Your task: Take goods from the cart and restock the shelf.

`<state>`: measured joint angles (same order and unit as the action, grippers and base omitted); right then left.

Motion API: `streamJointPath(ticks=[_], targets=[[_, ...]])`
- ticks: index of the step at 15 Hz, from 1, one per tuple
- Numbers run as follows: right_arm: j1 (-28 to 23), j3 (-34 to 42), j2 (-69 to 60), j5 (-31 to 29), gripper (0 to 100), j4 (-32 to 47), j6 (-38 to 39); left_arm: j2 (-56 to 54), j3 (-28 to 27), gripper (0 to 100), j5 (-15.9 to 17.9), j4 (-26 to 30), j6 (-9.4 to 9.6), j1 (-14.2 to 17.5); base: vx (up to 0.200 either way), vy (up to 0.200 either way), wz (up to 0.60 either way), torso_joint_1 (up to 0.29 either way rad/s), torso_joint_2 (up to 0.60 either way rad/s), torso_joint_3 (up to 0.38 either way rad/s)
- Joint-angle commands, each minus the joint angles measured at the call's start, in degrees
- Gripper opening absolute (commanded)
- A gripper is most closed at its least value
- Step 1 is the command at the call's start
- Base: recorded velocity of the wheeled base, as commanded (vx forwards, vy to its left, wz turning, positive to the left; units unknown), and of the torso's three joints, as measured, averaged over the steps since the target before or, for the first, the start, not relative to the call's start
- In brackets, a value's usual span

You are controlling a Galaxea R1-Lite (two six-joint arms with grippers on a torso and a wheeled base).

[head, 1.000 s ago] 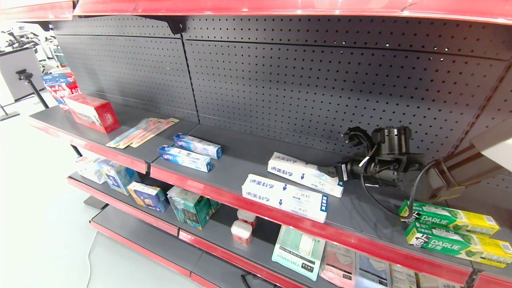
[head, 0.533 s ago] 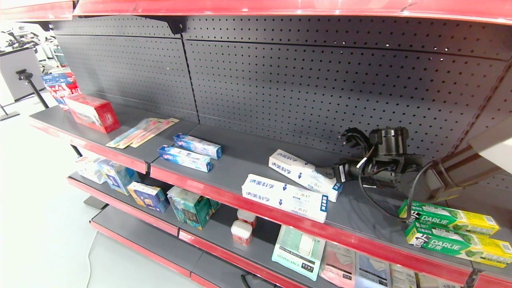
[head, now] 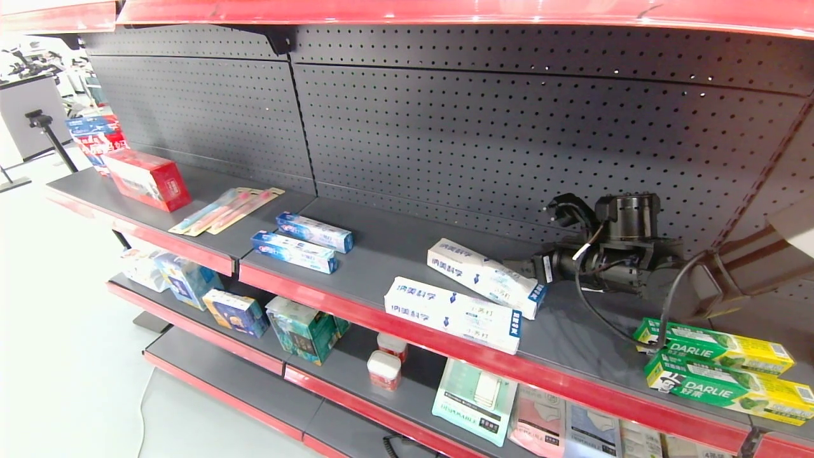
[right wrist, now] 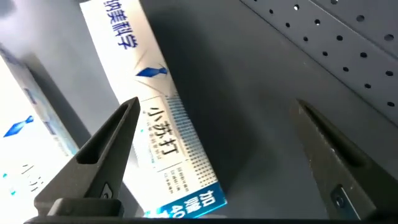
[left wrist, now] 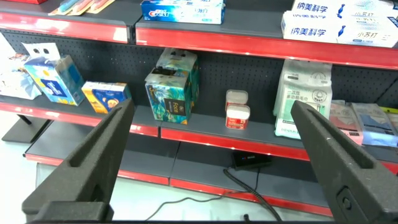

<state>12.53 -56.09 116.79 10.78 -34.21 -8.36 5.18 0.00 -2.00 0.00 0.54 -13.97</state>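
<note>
Toothpaste box (head: 485,278) on grey shelf (head: 394,242)

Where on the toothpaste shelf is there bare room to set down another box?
Widest bare patch: shelf between the blue boxes and the white boxes, back to the pegboard. A narrower strip lies at the front edge between the white boxes and the green boxes. Crowded around the right gripper, open beside the rear white box.

Black stand (head: 39,119) on pale floor (head: 57,356), grey cabinet (head: 25,108) behind
</note>
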Motion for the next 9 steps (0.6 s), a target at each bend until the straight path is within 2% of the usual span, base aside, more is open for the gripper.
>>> streamJointPath(ticks=[1, 9], targets=[[0.1, 1.0, -0.7, 0.0, 100, -0.1, -0.1, 0.1, 0.0, 100, 0.0, 0.0, -0.01, 0.0, 0.0, 0.0, 0.0, 0.0, 0.0, 0.0], [-0.1, 1.8, 0.0, 0.0, 100, -0.2, -0.2, 0.1, 0.0, 100, 0.0, 0.0, -0.01, 0.0, 0.0, 0.0, 0.0, 0.0, 0.0, 0.0]])
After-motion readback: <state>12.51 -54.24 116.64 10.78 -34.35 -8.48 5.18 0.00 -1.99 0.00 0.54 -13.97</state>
